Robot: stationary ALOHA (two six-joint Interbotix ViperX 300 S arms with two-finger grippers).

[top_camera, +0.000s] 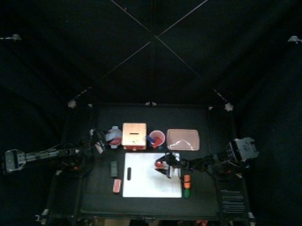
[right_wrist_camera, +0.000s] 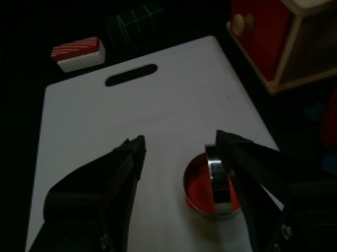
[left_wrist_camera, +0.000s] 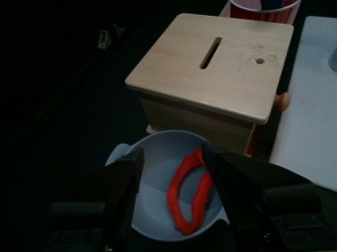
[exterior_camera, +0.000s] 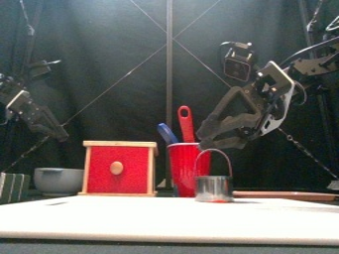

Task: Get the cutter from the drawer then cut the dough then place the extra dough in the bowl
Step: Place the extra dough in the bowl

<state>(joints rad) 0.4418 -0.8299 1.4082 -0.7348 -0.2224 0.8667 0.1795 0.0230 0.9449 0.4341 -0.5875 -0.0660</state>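
Observation:
The round metal cutter [exterior_camera: 213, 189] [right_wrist_camera: 219, 165] stands on the white cutting board [right_wrist_camera: 145, 108] [top_camera: 151, 177], with a red dough disc [right_wrist_camera: 198, 194] inside its ring. My right gripper [right_wrist_camera: 184, 182] [exterior_camera: 245, 119] hovers open just above and around the cutter, touching nothing. A curved strip of red dough [left_wrist_camera: 191, 192] lies in the blue-grey bowl [left_wrist_camera: 156, 162] [exterior_camera: 58, 180]. My left gripper [left_wrist_camera: 184, 195] [top_camera: 109, 139] hangs open over that bowl, one jaw on either side of the strip. The wooden box [exterior_camera: 118, 169] [left_wrist_camera: 211, 74] stands beside the bowl, its red drawer front flush.
A red cup [exterior_camera: 185, 169] with a blue and a red knife stands right of the box. The pink tray [top_camera: 184, 139] lies at the back right. Toy sushi pieces [right_wrist_camera: 77, 51] [top_camera: 189, 183] sit off the board's two ends.

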